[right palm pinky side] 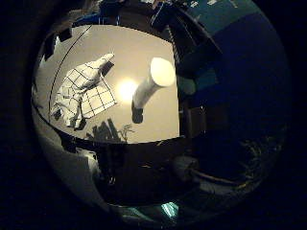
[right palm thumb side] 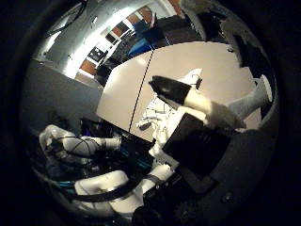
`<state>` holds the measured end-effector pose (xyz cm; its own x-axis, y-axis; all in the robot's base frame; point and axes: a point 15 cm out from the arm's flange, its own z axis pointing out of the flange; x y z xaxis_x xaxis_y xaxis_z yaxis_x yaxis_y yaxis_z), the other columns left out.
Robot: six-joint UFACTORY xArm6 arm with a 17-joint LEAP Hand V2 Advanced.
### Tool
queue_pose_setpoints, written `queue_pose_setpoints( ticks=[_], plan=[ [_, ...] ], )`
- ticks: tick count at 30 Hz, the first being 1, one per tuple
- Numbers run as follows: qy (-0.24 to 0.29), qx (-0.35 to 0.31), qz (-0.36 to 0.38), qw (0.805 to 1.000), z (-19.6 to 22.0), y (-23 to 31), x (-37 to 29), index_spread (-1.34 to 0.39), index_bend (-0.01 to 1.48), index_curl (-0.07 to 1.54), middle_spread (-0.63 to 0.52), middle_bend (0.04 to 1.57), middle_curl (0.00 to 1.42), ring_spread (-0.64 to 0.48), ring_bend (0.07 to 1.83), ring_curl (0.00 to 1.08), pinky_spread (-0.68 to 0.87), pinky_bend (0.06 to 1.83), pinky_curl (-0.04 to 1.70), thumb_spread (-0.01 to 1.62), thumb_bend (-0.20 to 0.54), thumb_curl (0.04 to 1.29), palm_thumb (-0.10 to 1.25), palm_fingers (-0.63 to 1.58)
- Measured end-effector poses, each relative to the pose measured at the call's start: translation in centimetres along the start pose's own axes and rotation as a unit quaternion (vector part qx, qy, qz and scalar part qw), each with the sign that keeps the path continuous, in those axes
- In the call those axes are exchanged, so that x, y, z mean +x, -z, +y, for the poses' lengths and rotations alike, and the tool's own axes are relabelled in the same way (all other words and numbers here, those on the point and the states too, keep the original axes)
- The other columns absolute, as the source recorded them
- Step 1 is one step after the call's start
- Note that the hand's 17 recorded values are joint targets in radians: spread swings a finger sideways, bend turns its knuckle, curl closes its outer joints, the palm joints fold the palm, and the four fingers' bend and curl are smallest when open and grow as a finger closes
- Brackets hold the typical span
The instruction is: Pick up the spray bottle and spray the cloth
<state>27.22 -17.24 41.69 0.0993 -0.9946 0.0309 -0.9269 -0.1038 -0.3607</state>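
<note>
Beige bench [right palm pinky side: 144, 57] carries tall white cylindrical spray bottle [right palm pinky side: 152, 81], upright near white grid-checked cloth [right palm pinky side: 84, 91]. Hand [right palm thumb side: 197, 101] high above, fingers extended, empty. Risk: descending off-centre tips bottle.

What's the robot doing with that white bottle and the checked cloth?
Nothing is being held yet. The robot's hand hangs above the table, with one finger reaching out straight and touching nothing. The bottle stands upright on the table. The cloth lies crumpled beside it, a little way off. So the hand is open and well clear of both, and the bottle has not been picked up.
</note>
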Motion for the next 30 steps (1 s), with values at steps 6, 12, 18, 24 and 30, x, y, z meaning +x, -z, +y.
queue_pose_setpoints(
  ticks=[6, 12, 18, 24, 30],
  plan=[
    [-0.018, 0.004, 0.011, 1.000, 1.4, 0.6, 2.2, -0.36, 0.16, 0.47, -0.13, 0.38, 0.59, -0.08, 0.78, 0.42, 0.14, 1.04, 0.10, 1.02, -0.027, 0.32, 0.56, 0.15],
    [-0.039, 0.018, 0.011, 0.999, 2.0, 1.1, 3.9, -0.36, 0.19, 0.40, 0.00, 0.28, 0.46, 0.11, 0.59, 0.31, 0.32, 0.91, 0.08, 1.02, -0.027, 0.32, 0.54, 0.07],
    [-0.064, 0.032, 0.011, 0.997, 2.2, 1.7, 6.3, -0.34, 0.17, 0.36, 0.05, 0.24, 0.39, 0.18, 0.46, 0.26, 0.37, 0.75, 0.10, 1.02, -0.027, 0.31, 0.53, 0.05],
    [-0.112, 0.063, -0.004, 0.992, 2.7, 1.9, 9.4, -0.27, 0.14, 0.31, 0.12, 0.22, 0.36, 0.20, 0.42, 0.24, 0.39, 0.67, 0.14, 1.02, -0.026, 0.31, 0.53, 0.04],
    [-0.161, 0.081, -0.035, 0.983, 3.9, 0.0, 11.4, -0.19, 0.14, 0.25, 0.21, 0.22, 0.35, 0.22, 0.43, 0.25, 0.38, 0.66, 0.20, 1.01, -0.027, 0.31, 0.52, -0.01]
  ],
)
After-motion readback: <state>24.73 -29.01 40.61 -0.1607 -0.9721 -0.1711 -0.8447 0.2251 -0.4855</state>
